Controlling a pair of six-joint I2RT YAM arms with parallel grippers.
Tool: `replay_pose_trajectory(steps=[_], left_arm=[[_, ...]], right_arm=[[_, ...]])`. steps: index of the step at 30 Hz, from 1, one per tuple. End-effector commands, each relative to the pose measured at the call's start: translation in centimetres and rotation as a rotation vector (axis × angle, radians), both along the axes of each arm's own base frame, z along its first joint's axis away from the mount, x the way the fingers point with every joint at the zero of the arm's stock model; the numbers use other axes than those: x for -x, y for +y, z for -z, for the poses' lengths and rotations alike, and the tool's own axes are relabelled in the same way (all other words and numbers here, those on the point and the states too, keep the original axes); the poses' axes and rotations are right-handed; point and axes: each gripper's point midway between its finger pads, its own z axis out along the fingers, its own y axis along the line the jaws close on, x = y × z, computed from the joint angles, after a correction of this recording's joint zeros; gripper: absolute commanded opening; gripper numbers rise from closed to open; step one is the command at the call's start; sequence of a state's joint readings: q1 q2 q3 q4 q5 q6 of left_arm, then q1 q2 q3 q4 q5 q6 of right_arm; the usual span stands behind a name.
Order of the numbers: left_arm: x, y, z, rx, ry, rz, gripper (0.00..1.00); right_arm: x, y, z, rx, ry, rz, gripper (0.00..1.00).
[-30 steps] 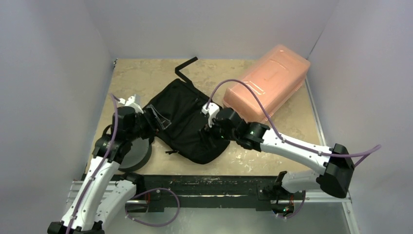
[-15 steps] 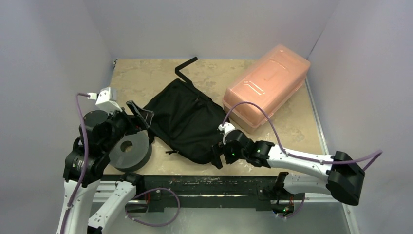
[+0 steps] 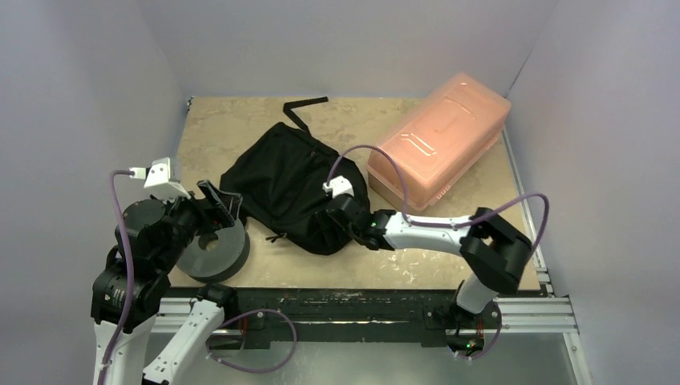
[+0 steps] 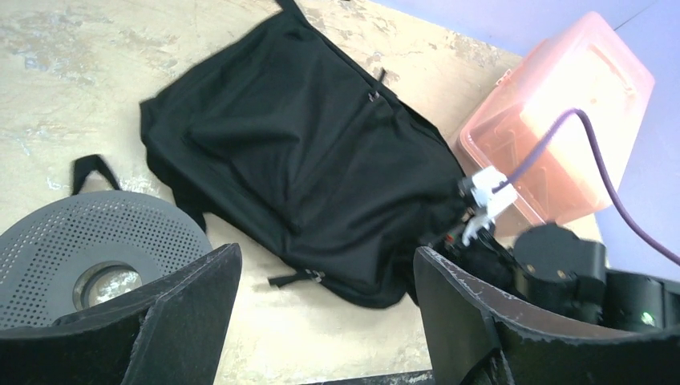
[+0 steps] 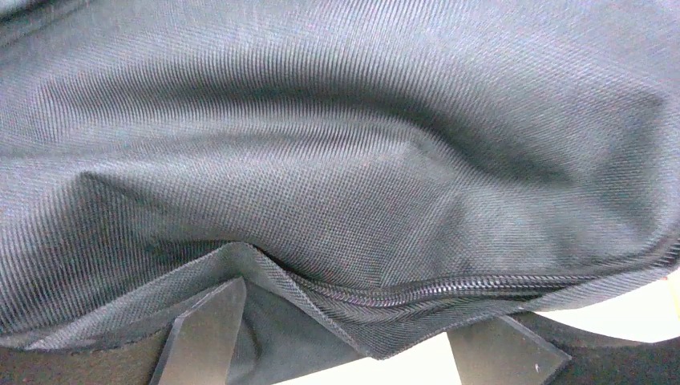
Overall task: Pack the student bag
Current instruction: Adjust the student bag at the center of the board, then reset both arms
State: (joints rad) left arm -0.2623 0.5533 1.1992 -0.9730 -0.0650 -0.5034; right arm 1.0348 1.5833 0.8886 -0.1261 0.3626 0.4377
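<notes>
The student bag (image 3: 285,184), black and soft, lies flat mid-table with one strap (image 3: 303,104) trailing to the back. It also shows in the left wrist view, bag (image 4: 321,160). My left gripper (image 3: 218,202) hovers open off the bag's left edge, above the foam ring, nothing between its fingers (image 4: 184,313). My right gripper (image 3: 334,223) is pushed against the bag's near right edge. Its jaws stand wide open. A fold of fabric with the zipper (image 5: 481,285) lies between the fingers (image 5: 200,337), which are not closed on it.
A translucent pink box (image 3: 439,136) sits at the back right, close to the bag. A dark grey perforated foam ring (image 3: 212,250) lies at the near left, under my left gripper. Grey walls enclose the table on three sides.
My left arm pulled back left from the bag, opening slightly. My right gripper opened, drew back to the near edge, then returned to the bag's near right edge. The bag shifted left.
</notes>
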Motion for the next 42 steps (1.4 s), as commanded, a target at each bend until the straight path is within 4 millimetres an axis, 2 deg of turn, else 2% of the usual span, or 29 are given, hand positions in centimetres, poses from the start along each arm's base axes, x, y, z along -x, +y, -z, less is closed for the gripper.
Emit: replay_pose_trajectory(steps=[1, 8, 13, 15, 16, 17, 18, 20, 22, 24, 28, 29, 30, 33, 34, 36, 42], left_arm=[[1.2, 0.7, -1.4, 0.002, -0.045, -0.018, 0.78], [2.5, 1.0, -1.6, 0.014, -0.061, -0.017, 0.78], [2.5, 1.0, -1.4, 0.010, -0.059, -0.014, 0.78], [2.5, 0.9, -1.3, 0.009, -0.051, -0.009, 0.78], [2.6, 0.8, -1.3, 0.008, -0.046, -0.007, 0.78], [2.6, 0.8, -1.2, 0.008, -0.043, -0.006, 0.78], [2.7, 0.8, -1.4, 0.010, -0.047, -0.006, 0.78], [2.9, 0.8, -1.7, 0.017, -0.057, -0.004, 0.78], [3.2, 0.8, -2.1, 0.024, -0.067, -0.003, 0.78], [3.2, 0.9, -2.1, 0.026, -0.069, -0.004, 0.78], [2.9, 0.6, -2.5, 0.044, -0.082, -0.001, 0.78], [2.8, 0.5, -2.7, 0.054, -0.085, 0.000, 0.78], [2.7, 0.4, -2.9, 0.062, -0.089, 0.002, 0.78], [2.5, 0.0, -3.8, 0.090, -0.114, 0.011, 0.78], [2.3, -0.1, -4.1, 0.097, -0.125, 0.010, 0.78], [2.1, -0.1, -4.9, 0.109, -0.154, 0.007, 0.79], [2.0, 0.2, -7.6, 0.120, -0.240, -0.001, 0.79]], right_arm=[[-9.0, 4.3, -8.1, -0.087, -0.326, 0.098, 0.94], [-18.0, 6.3, -8.8, -0.053, -0.411, 0.166, 0.98], [-24.9, 8.6, -9.4, -0.017, -0.512, 0.159, 0.99], [-27.2, 10.0, -9.7, -0.012, -0.517, 0.147, 0.99], [-28.1, 11.0, -9.2, -0.013, -0.513, 0.129, 0.99], [-28.6, 11.6, -9.7, -0.020, -0.515, 0.122, 0.99], [-29.1, 12.0, -11.2, -0.033, -0.529, 0.133, 0.99], [-28.7, 11.0, -11.9, -0.015, -0.506, 0.172, 0.99], [-27.4, 10.4, -13.6, -0.059, -0.488, 0.170, 0.99], [-26.0, 8.6, -15.9, -0.062, -0.482, 0.196, 0.99], [-21.9, 5.2, -20.3, -0.066, -0.433, 0.181, 0.99], [-20.5, 3.9, -22.4, -0.084, -0.437, 0.180, 0.99], [-19.6, 2.7, -22.2, -0.058, -0.418, 0.192, 0.99], [-16.5, -2.2, -25.5, -0.034, -0.443, 0.261, 0.99], [-15.1, -4.0, -27.6, -0.051, -0.469, 0.281, 0.99], [-13.1, -7.5, -29.8, -0.043, -0.507, 0.331, 0.99], [-6.5, -15.4, -36.3, -0.209, -0.619, 0.438, 0.99]])
